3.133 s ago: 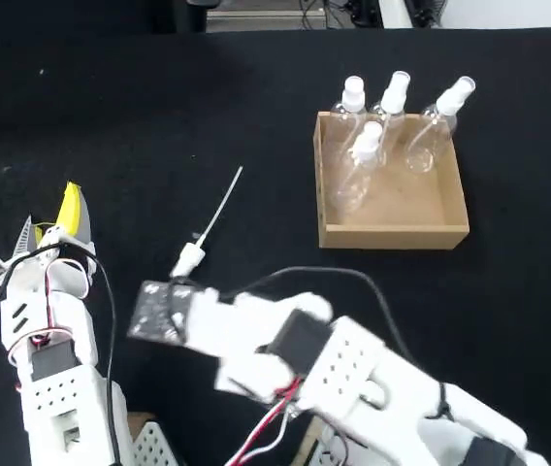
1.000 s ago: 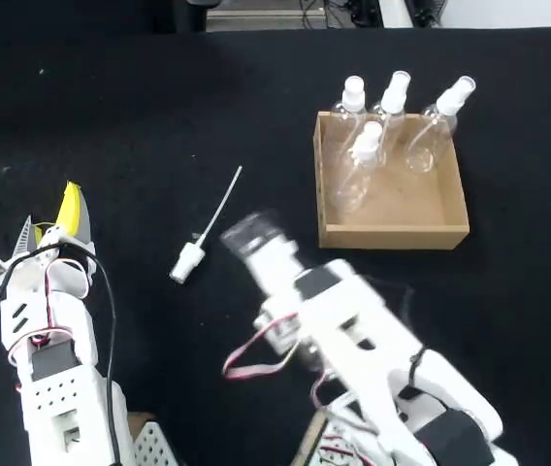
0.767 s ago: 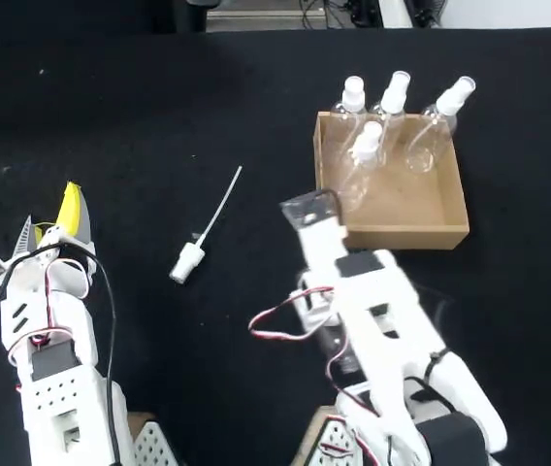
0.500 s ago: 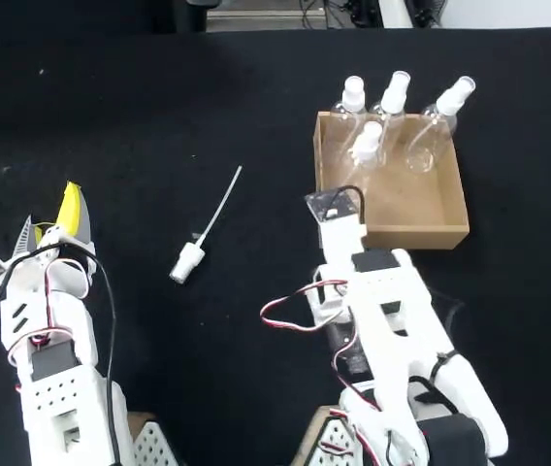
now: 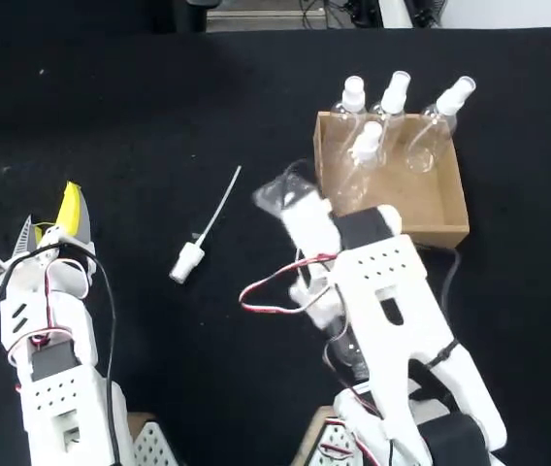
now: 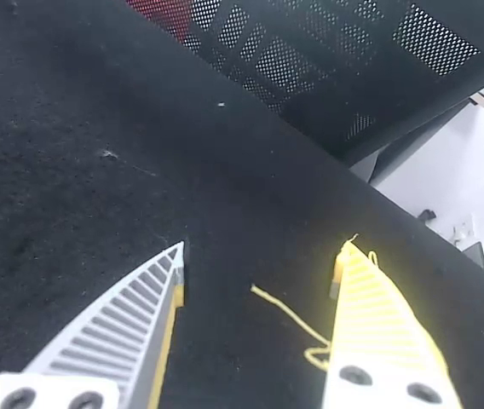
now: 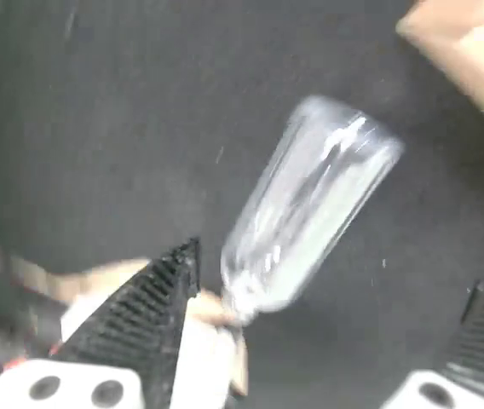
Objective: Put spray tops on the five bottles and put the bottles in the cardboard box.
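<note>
clear cylindrical bottle [image 7: 310, 204], square cardboard box [image 5: 392, 236]

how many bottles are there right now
5. Bottles one, two and three stand along the far wall of the cardboard box, bottle four in front of them inside it, bottle five at the right gripper, outside the box.

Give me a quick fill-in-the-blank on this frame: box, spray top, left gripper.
1. The box holds ___ bottles with tops on.
2. The table has ___ loose spray top lying on it.
3. The left gripper is ___, with nothing in it.

Missing words: four; one; open
</note>
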You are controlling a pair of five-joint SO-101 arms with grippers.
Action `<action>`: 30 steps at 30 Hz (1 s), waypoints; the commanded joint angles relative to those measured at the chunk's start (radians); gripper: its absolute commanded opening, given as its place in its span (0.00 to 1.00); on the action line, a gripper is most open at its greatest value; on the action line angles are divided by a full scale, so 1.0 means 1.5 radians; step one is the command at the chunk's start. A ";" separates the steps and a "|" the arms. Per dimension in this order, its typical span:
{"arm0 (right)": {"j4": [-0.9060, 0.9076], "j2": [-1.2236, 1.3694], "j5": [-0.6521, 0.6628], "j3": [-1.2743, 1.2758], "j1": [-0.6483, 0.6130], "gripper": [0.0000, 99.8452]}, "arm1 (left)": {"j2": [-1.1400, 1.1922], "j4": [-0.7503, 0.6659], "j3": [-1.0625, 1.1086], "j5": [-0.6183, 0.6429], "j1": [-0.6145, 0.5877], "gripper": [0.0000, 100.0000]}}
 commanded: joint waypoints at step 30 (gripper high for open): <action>-0.251 -0.455 0.813 0.433 0.253 0.42 | -0.012 -0.014 -0.044 0.003 -0.005 0.27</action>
